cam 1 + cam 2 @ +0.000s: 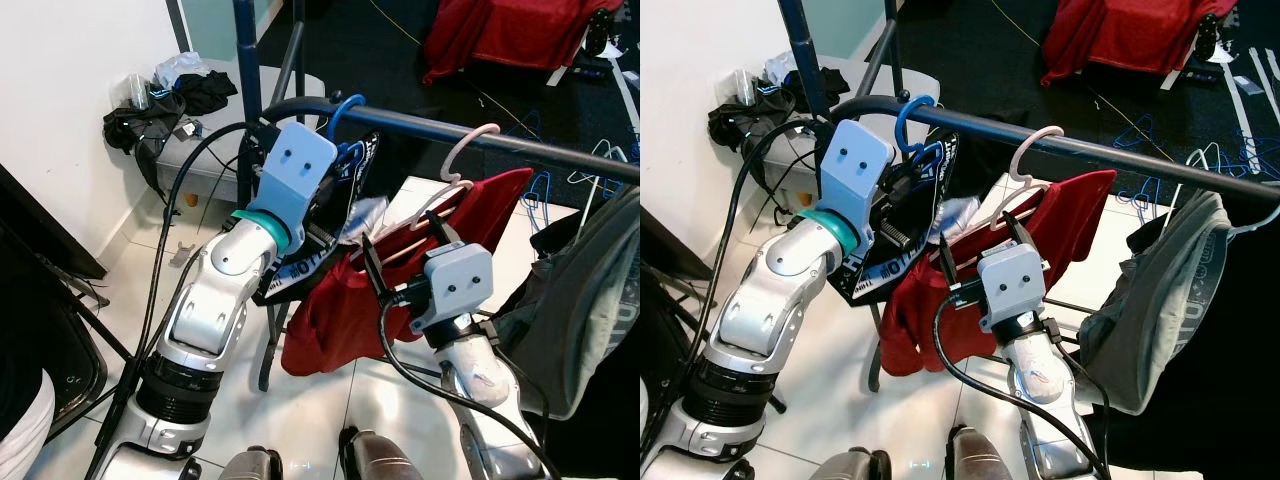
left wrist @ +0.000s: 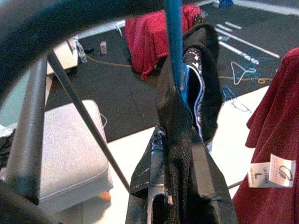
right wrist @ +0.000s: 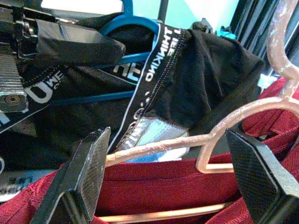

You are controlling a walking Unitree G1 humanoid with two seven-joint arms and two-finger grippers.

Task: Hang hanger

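Observation:
A dark rail (image 1: 545, 150) runs across in front of me. The blue hanger's (image 1: 912, 112) hook curls over the rail's left end, and a black garment (image 1: 895, 250) with white lettering hangs from it. My left gripper (image 1: 328, 205) is raised to it and shut on the hanger through the black cloth. A pink hanger (image 1: 1025, 160) carrying a red garment (image 1: 340, 310) hangs on the rail further right. My right gripper (image 3: 173, 172) stands open just below the pink hanger's (image 3: 187, 140) shoulder, one finger on each side, not touching it.
A grey garment (image 1: 590, 290) hangs at the rail's right end. A grey bench (image 1: 215, 150) with a pile of dark clothes stands at the left by the white wall. Loose hangers (image 1: 540, 190) lie on the floor beyond, and a red-covered object (image 1: 520, 30) sits far back.

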